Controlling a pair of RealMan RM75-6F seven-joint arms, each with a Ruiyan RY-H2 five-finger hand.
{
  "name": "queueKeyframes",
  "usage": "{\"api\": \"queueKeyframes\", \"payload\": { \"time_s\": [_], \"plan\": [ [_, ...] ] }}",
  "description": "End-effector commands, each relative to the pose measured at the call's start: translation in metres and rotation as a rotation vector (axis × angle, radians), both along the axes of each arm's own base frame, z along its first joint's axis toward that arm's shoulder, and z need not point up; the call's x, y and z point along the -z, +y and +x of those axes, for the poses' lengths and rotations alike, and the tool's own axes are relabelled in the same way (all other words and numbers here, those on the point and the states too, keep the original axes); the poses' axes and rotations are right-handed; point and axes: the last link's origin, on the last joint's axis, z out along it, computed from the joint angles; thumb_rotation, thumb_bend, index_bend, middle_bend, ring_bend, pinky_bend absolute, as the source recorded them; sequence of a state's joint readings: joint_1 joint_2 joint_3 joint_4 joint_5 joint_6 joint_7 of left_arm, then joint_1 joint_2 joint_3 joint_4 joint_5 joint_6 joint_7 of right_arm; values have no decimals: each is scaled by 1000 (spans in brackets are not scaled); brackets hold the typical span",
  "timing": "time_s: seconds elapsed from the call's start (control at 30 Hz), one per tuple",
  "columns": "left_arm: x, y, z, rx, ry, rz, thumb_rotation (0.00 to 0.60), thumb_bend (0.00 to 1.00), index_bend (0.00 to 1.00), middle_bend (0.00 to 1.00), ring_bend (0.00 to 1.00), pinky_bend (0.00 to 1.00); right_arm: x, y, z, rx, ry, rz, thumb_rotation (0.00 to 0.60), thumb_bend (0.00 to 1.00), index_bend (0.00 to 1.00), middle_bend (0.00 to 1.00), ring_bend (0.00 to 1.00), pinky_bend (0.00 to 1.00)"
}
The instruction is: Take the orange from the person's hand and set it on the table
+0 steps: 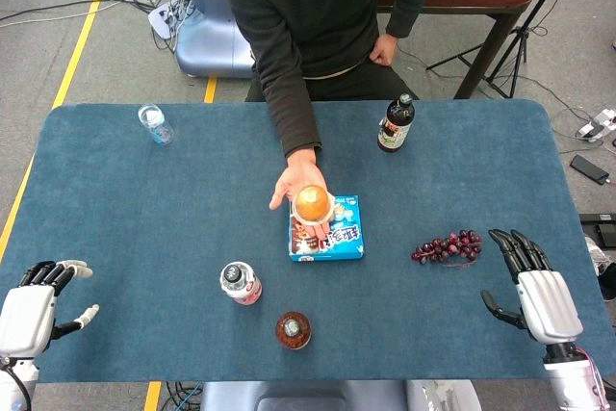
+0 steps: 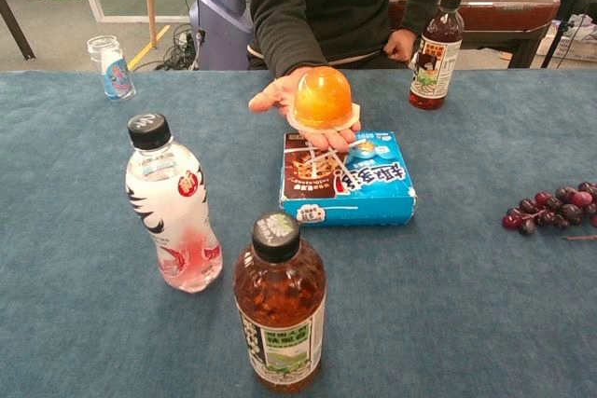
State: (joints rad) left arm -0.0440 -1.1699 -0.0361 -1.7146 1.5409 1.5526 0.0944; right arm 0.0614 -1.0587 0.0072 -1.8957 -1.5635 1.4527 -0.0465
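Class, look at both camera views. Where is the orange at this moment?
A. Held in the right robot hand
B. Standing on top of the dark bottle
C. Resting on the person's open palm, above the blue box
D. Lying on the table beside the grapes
C. The orange sits on the person's upturned palm over the blue box; both robot hands stay at the near table corners.

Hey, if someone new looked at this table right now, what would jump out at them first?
The orange stands out first, resting on the person's open palm held out over the middle of the table, just above the blue box. Next, the two robot hands at the near corners: the left hand and the right hand both hold nothing. A bunch of grapes lies near the right hand.
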Motion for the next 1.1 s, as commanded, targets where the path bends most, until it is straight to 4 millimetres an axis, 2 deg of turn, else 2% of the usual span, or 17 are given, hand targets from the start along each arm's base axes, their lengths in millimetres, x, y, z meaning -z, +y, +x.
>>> {"api": "queueKeyframes", "payload": {
  "time_s": [0.03, 0.3, 0.47, 0.7, 0.9, 1.1],
  "plan": [
    [1, -1, -1, -2, 2, -2, 600, 171, 399, 338, 288, 179, 1, 0, 0, -2, 1, 3, 600, 292, 7, 97, 0, 109],
    [3, -4, -2, -3, 1, -6, 600, 171, 400, 338, 288, 179, -1, -5, 8, -37, -5, 8, 600, 292, 7, 97, 0, 109],
    [3, -5, -2, -3, 2, -8, 600, 171, 400, 338, 287, 179, 2, -23, 28, -91, 8, 53, 600, 292, 7, 97, 0, 109],
    [2, -8, -3, -10, 7, -3, 600, 171, 401, 338, 288, 179, 12, -71, 70, -184, 24, 152, 600, 292, 7, 97, 0, 110],
    [0, -10, -3, -12, 12, -1, 600, 171, 402, 338, 288, 179, 31, -118, 111, -244, 34, 238, 600, 292, 7, 97, 0, 109],
    [0, -12, -3, -15, 17, 2, 600, 171, 402, 338, 288, 179, 51, -157, 144, -259, 40, 309, 600, 292, 38, 97, 0, 110]
  ]
}}
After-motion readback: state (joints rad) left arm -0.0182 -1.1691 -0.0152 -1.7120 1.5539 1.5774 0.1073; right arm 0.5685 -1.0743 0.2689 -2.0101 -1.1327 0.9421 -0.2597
